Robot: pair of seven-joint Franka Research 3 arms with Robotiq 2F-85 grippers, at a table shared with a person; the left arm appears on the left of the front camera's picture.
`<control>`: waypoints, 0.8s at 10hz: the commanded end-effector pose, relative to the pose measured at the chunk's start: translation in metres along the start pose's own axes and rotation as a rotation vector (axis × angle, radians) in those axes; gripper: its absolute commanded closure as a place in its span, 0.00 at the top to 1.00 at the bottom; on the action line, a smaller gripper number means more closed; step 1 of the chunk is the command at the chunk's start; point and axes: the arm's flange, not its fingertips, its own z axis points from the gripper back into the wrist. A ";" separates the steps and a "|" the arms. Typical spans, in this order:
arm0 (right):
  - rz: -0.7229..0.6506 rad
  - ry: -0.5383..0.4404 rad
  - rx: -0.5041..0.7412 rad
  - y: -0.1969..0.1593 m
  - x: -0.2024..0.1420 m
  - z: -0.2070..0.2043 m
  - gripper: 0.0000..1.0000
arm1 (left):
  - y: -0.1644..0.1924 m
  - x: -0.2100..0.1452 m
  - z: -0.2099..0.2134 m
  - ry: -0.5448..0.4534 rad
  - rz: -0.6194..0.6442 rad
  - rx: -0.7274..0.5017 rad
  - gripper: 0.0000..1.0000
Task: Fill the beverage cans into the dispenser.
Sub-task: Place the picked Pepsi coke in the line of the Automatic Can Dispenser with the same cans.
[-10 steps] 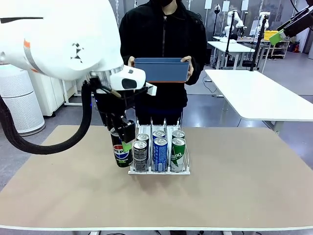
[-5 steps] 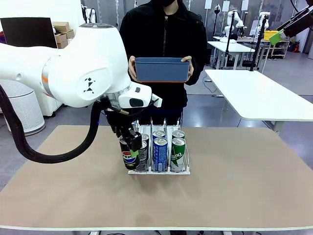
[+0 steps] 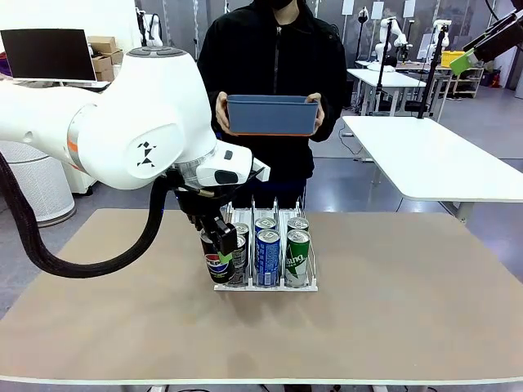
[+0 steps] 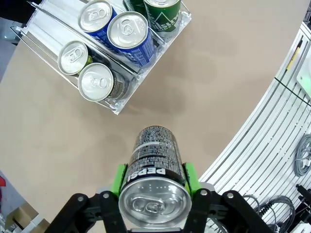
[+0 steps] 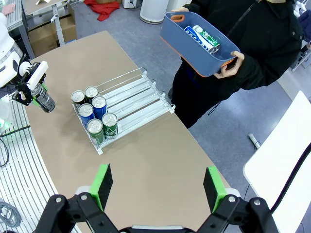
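Note:
My left gripper (image 3: 221,244) is shut on a dark Pepsi can (image 3: 216,263), held upright just in front of the dispenser's left lane. In the left wrist view the can (image 4: 154,162) sits between the green pads (image 4: 119,178) of the left gripper (image 4: 154,178). The dispenser (image 3: 265,286) stands mid-table with two dark cans (image 3: 238,251), two blue cans (image 3: 267,249) and two green cans (image 3: 297,253) in its three lanes. From high up, the right wrist view shows the dispenser (image 5: 138,90) and my right gripper (image 5: 159,187), open and empty.
Across the table a person holds a blue bin (image 3: 271,116) at chest height, and two more cans lie inside it. Bare brown tabletop (image 3: 392,310) surrounds the rack. A white table (image 3: 433,163) stands behind on the right.
My left arm has carried the Pepsi can to the right, from beside the rack to right in front of its left lane. The right gripper and the person have stayed still.

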 end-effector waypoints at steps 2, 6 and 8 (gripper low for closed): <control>-0.001 0.000 0.000 0.000 0.000 0.000 1.00 | 0.000 0.000 0.000 0.000 0.000 0.000 0.58; -0.001 0.000 0.000 0.000 0.000 0.000 1.00 | 0.010 0.003 -0.017 -0.034 0.010 -0.005 0.58; -0.001 0.000 0.000 0.000 0.000 0.000 1.00 | 0.012 0.004 -0.025 -0.050 -0.020 0.012 0.58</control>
